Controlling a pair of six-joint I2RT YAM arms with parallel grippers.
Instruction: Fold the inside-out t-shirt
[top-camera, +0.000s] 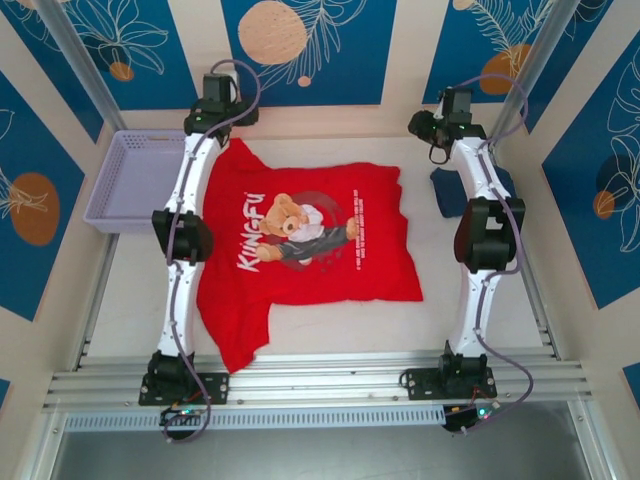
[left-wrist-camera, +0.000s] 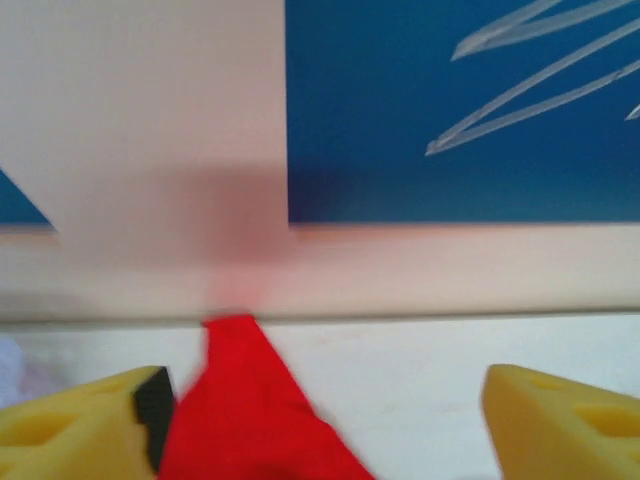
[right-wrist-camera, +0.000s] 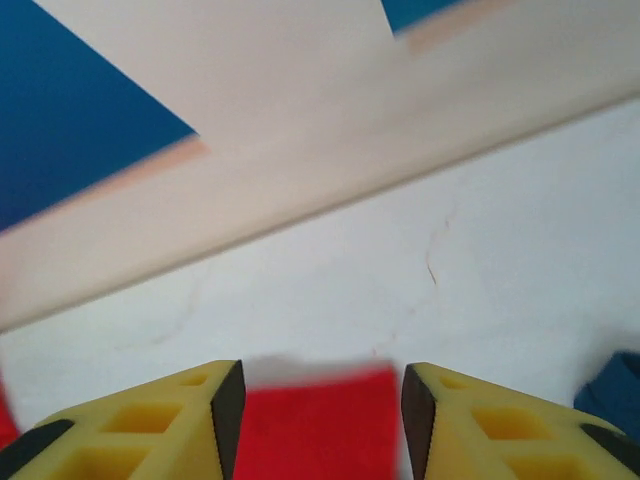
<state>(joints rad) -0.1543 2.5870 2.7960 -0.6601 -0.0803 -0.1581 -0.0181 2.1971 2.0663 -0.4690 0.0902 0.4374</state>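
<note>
— At the far edge of the table: left gripper (left-wrist-camera: 325, 400) spread wide, with a peak of red cloth just inside its left finger (left-wrist-camera: 90, 420), not pinched.
— And on the right?
— Right gripper (right-wrist-camera: 320, 400) parted too, with red cloth blurred in the gap; loose, by the look of it.
— Outward from there?
— Comes to the inside-out t-shirt (top-camera: 300, 240), spread flat on the table (top-camera: 360, 325) between the two arms, bear print up, sleeves toward the left arm, hem toward the right.
— Which step, then?
— Looks like spreading done, folding not yet begun. Calls next for a fresh pinch on two corners of one edge, then for carrying that edge over evenly without dragging the rest.
— Containers?
— Lavender basket (top-camera: 135, 180) at the far left, just beside the far sleeve; bare floor showing, no cloth seen inside. Navy t-shirt (top-camera: 447, 192) out on the table by the right arm, apart from the red one.
</note>
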